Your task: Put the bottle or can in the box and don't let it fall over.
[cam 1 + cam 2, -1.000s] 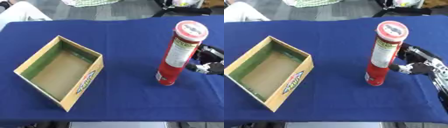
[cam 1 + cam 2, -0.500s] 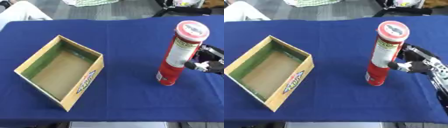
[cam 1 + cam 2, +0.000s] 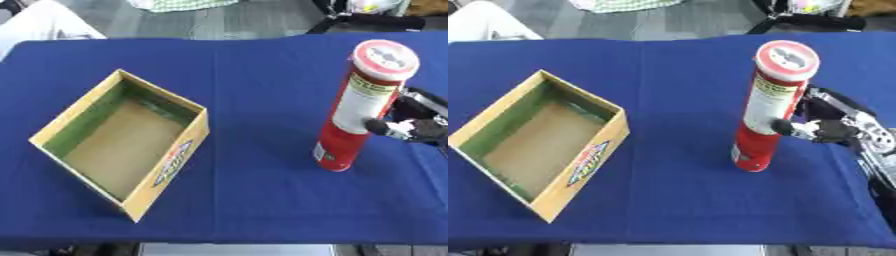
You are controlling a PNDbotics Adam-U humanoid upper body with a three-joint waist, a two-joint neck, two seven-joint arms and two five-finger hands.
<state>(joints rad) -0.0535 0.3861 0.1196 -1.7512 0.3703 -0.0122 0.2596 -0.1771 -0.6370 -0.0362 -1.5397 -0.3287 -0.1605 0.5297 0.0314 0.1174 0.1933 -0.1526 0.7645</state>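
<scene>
Tall red can seen upright on blue table, well apart from empty box. Right hand open at can's side, fingertip touching. Lift, transfer, upright placement left undone.

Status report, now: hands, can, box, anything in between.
Right hand at the can, fingers open beside its middle. Left hand out of view. Can upright on the blue table, outside the box. Box open, empty; nothing between them.
</scene>
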